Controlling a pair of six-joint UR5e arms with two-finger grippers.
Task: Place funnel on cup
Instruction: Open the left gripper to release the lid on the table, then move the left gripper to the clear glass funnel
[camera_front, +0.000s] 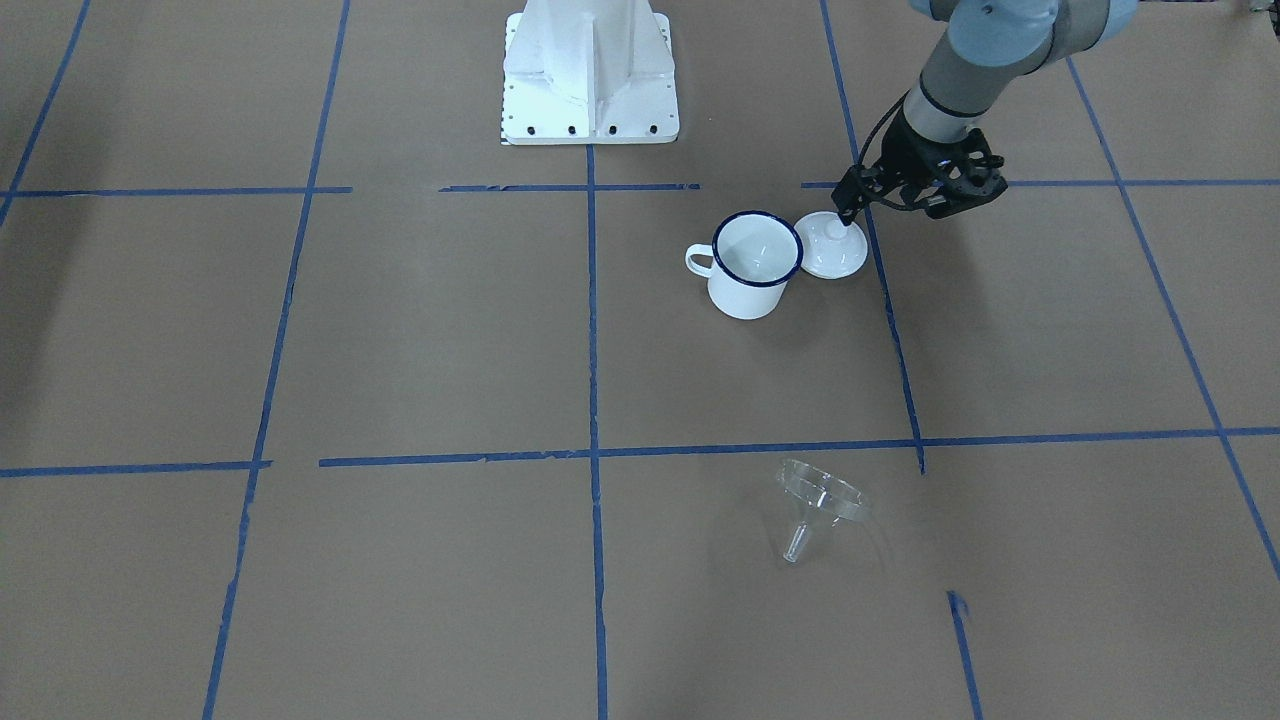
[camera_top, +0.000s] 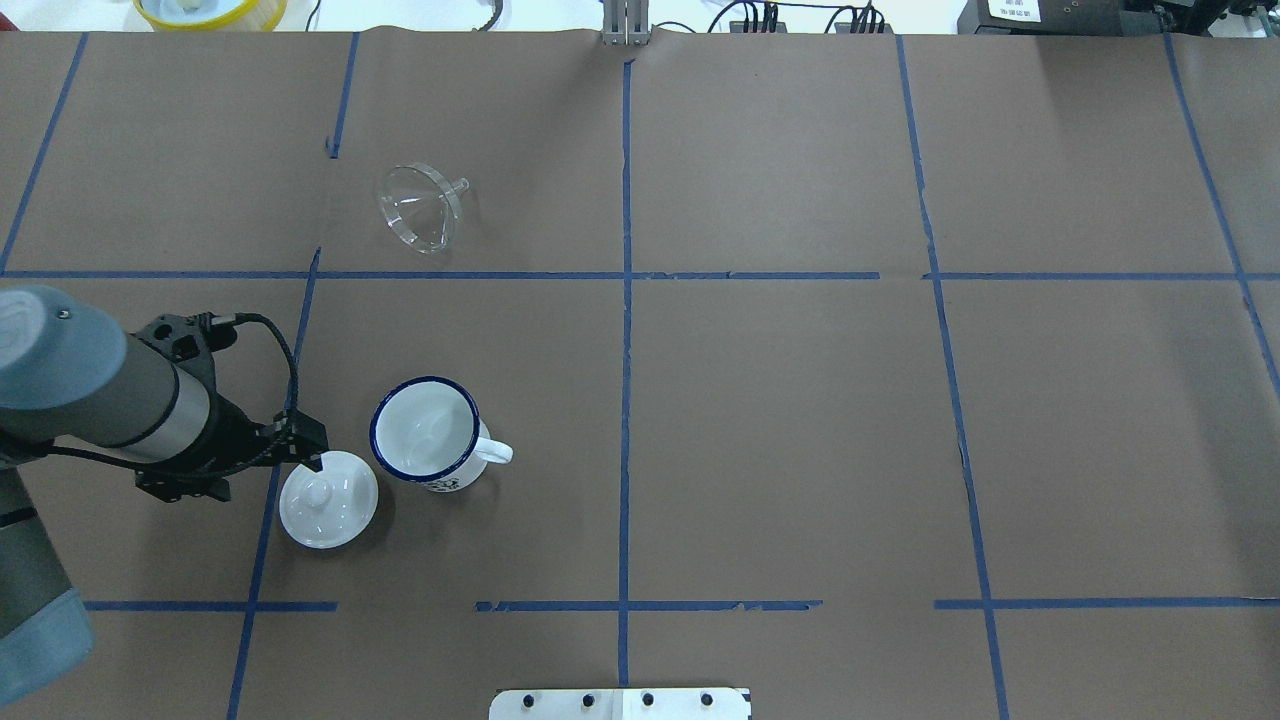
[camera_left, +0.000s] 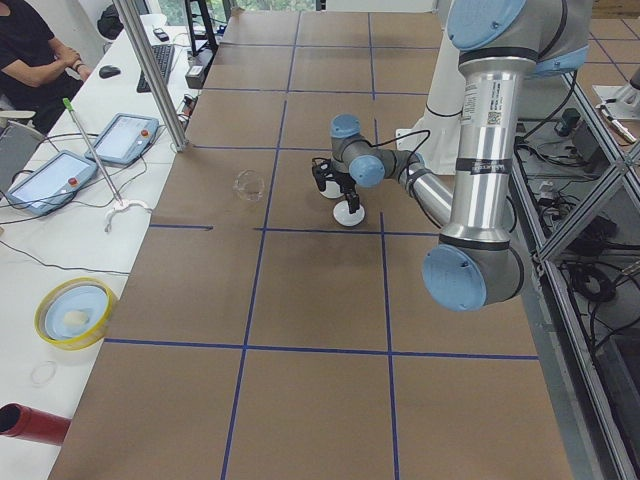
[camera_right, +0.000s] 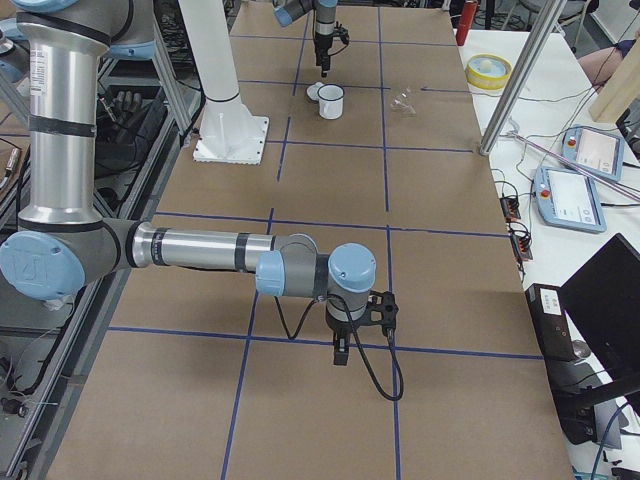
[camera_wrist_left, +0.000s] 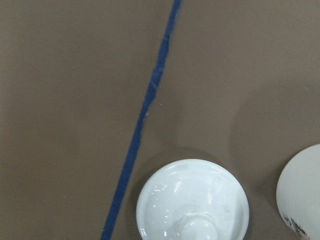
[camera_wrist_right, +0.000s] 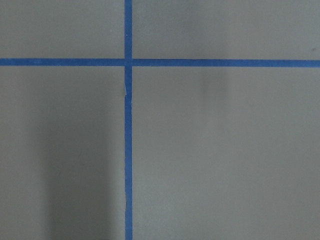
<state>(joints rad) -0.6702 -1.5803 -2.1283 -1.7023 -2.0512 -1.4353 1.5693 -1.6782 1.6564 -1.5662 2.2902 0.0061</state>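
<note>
The clear funnel (camera_front: 822, 500) lies on its side on the brown table, well away from the mug, on the far side from the robot; it also shows in the overhead view (camera_top: 420, 205). The white mug (camera_front: 755, 265) with the dark blue rim stands upright and empty (camera_top: 427, 432). My left gripper (camera_front: 848, 210) hovers just over the edge of a white domed lid (camera_top: 328, 498) that rests on the table beside the mug; it holds nothing, and its jaws stand wide open. My right gripper (camera_right: 340, 355) hangs over bare table far from these; it is wide open.
The lid (camera_wrist_left: 192, 202) touches or nearly touches the mug's side away from the handle. The robot's white base (camera_front: 590, 90) stands at the table's near edge. A yellow bowl (camera_left: 72, 312) sits off the table's far side. Blue tape lines cross the table.
</note>
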